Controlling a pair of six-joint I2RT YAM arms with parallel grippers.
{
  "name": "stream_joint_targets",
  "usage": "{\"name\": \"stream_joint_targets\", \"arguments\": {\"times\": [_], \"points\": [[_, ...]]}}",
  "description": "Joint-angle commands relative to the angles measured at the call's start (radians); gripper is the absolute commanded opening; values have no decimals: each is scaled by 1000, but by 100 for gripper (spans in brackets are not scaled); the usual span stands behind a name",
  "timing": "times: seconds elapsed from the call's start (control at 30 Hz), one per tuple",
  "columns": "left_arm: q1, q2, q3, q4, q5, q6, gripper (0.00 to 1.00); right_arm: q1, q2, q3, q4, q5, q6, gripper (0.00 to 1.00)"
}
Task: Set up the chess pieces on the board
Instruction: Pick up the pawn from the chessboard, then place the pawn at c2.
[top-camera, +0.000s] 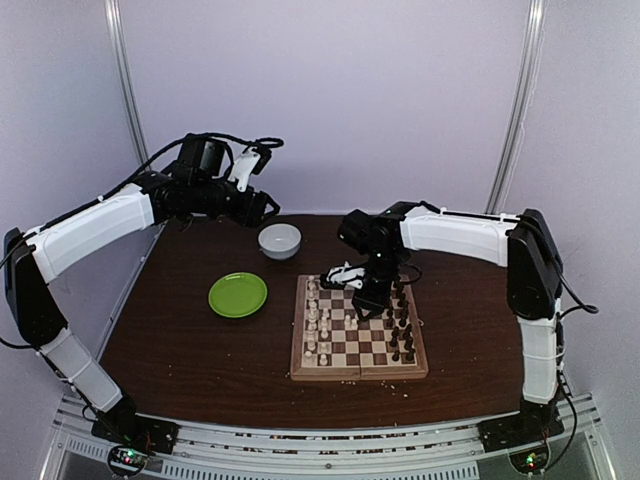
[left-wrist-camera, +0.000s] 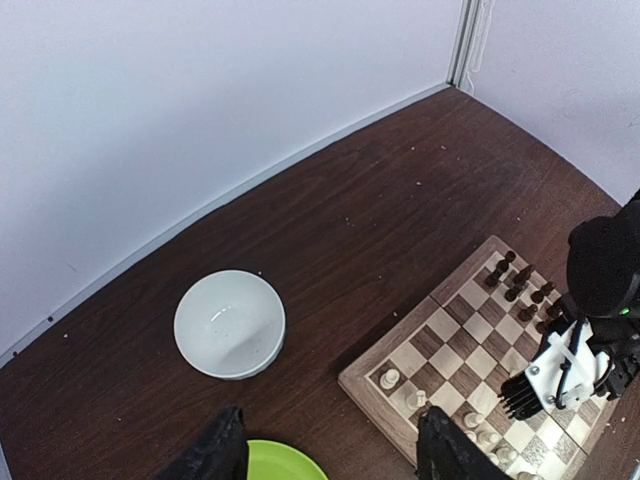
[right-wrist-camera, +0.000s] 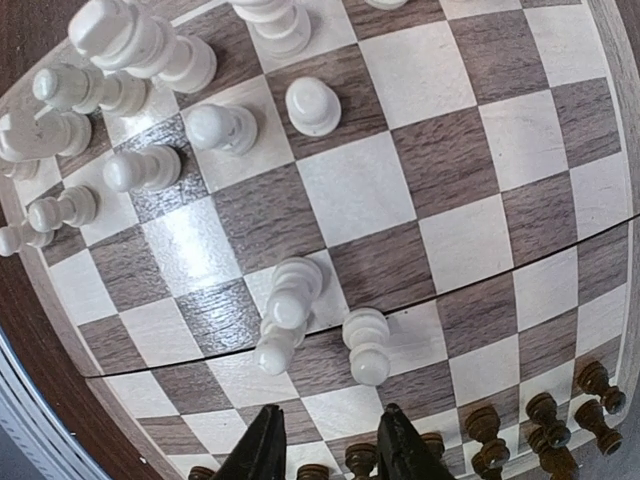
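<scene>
The board lies flat on the right half of the dark wooden surface, its fold seam running from the near edge to the far edge. The white pieces crowd its left side in two rough rows, and the dark pieces line the right side. Seen from the right wrist, a few of the white ones stand apart from the rest, out by the seam in mid-board. The right claw hangs low over the middle of the board, left of the dark pieces. Its fingers stand apart and nothing is pinched between them. Just off the board's left side sits a round green plate, and beyond that, toward the back wall, a white bowl. The left claw is held high at the back left, just left of the bowl and well clear of the board. Its jaws gape wide and hold nothing.
</scene>
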Motion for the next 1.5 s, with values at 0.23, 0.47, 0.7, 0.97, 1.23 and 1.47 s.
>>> {"name": "stream_joint_targets", "arguments": {"times": [0.23, 0.47, 0.7, 0.97, 1.23, 1.47], "points": [[-9, 14, 28, 16, 11, -3, 59, -3, 45, 24, 41, 79, 15, 31], [-9, 16, 28, 16, 9, -3, 59, -7, 92, 63, 46, 75, 16, 29], [-9, 14, 29, 16, 9, -2, 59, -10, 128, 98, 31, 52, 16, 11], [-9, 9, 29, 14, 5, -1, 59, -22, 167, 240, 1, 49, 11, 8], [-9, 6, 29, 16, 4, -1, 59, -21, 285, 452, -57, 3, 28, 8], [-9, 4, 29, 14, 4, 0, 59, -8, 318, 467, -58, -34, 34, 8]]}}
